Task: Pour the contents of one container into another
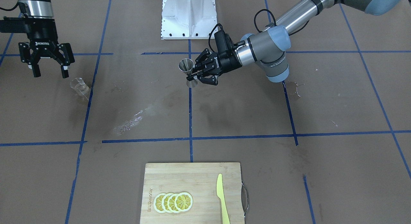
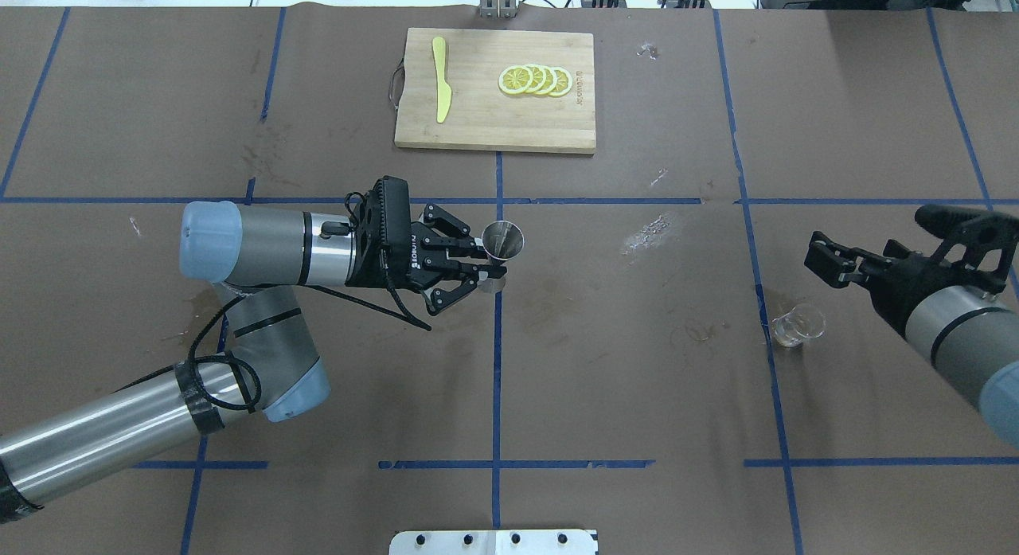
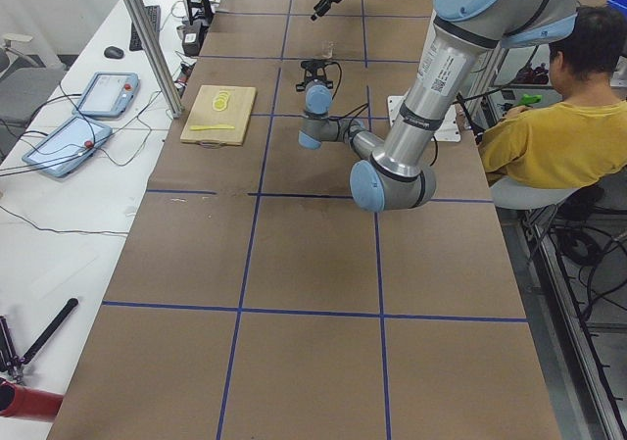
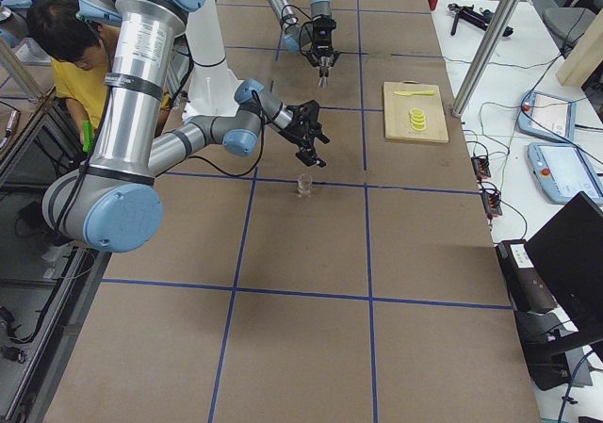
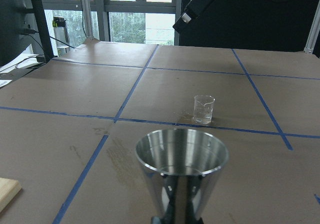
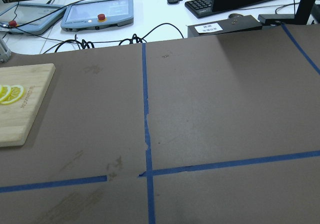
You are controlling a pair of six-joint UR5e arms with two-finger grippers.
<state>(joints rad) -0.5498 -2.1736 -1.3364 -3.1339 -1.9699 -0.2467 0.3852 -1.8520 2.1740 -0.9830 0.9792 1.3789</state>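
Note:
The steel jigger (image 1: 187, 68) is held upright in the air above the table's middle. My left gripper (image 1: 192, 77) is shut on its narrow waist from the side. In the overhead view the jigger (image 2: 503, 244) shows its open top cone beside the left gripper (image 2: 489, 266). The left wrist view looks into the jigger (image 5: 181, 165), with the clear glass cup (image 5: 204, 109) beyond it. The glass cup (image 1: 79, 86) stands alone on the table, off to the robot's right. My right gripper (image 1: 51, 73) hangs open just behind and above it, holding nothing. The right wrist view shows no fingers.
A wooden cutting board (image 1: 199, 172) with lemon slices (image 1: 173, 202) and a yellow knife (image 1: 222, 198) lies at the operators' edge. The white robot base (image 1: 188, 15) sits behind the jigger. A seated person (image 3: 549, 117) is beside the table.

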